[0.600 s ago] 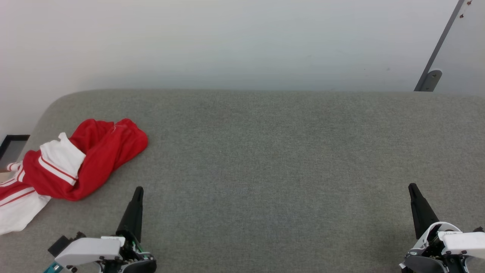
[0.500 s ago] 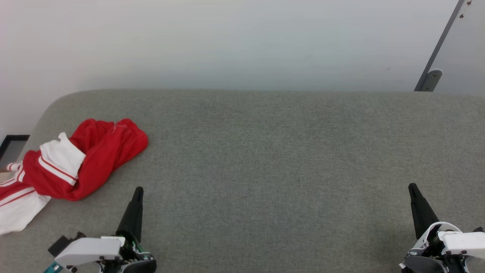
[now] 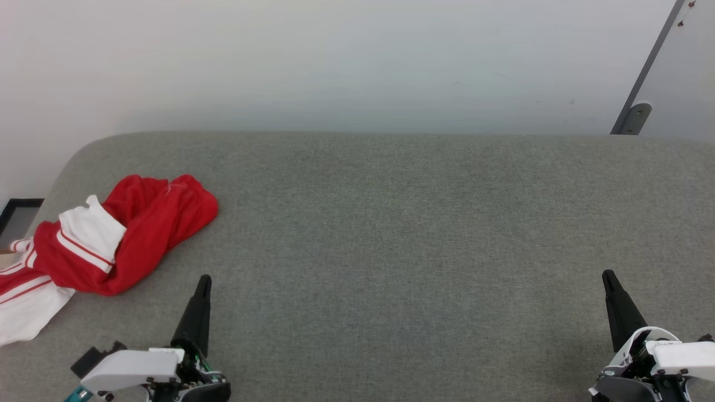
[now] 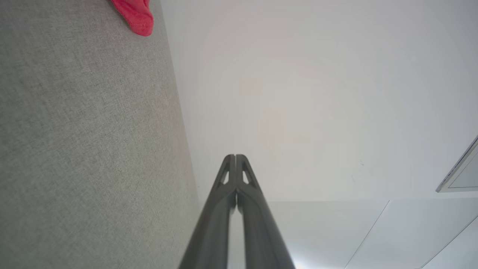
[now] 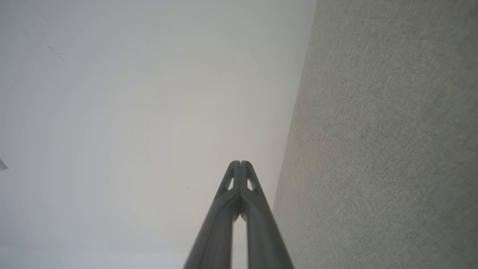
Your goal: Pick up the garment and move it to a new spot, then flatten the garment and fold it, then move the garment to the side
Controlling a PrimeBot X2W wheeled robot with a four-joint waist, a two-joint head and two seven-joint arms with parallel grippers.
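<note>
Left claw (image 3: 204, 282): two long dark fingers pressed tip to tip, gripping nothing, low left of the head view. Right claw (image 3: 608, 277): likewise closed and empty, low right. Around both, bare grey fabric-covered desk (image 3: 391, 251). Crumpled red jersey-style garment with white, red-striped sleeves (image 3: 134, 234) heaped at far left of the head view, running off the frame's left edge; near the left claw but not touching, well apart from the right. Lettering not visible. Judged not begun: pick-up, move, flattening, folding and setting aside all left.
</note>
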